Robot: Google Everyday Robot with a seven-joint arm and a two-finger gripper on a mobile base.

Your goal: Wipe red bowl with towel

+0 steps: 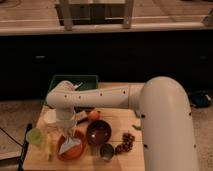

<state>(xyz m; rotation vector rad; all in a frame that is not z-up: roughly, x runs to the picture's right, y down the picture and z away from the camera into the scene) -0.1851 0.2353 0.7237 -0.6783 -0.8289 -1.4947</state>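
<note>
Reading the wooden table point(127, 160) from its left edge, we meet first a pale green cup point(35, 136) and a yellowish thing point(48, 146) just beside it, too blurred for us to name. Next comes the task's thing. The red bowl point(81, 141) sits upright near the front left of the table, between that yellowish thing and a dark brown bowl point(99, 132). Directly above it hangs the gripper point(68, 133), pointing straight down from the white arm point(100, 97). Its fingers look closed narrowly on the top of the towel point(70, 146), since the pale cloth rises to a peak there and spreads out below into the bowl's hollow.

We judge the towel soft, limp and light, apt to bunch rather than slide flat. Held by its upper bunch, it leaves the loose lower part to do the rubbing. The red bowl looks shallow, stiff and light, with a smooth inside, so we expect it to skate or tip on the wood if the cloth is pressed hard against one wall. Pressure is best kept downward, on the bottom of the hollow, with small strokes.

Further right, an orange point(93, 115) lies behind the brown bowl, a small metal cup point(106, 151) sits in front of it, and a bunch of dark grapes point(125, 142) lies beyond. The brown bowl is near the red one, so wide strokes that way could knock it.
</note>
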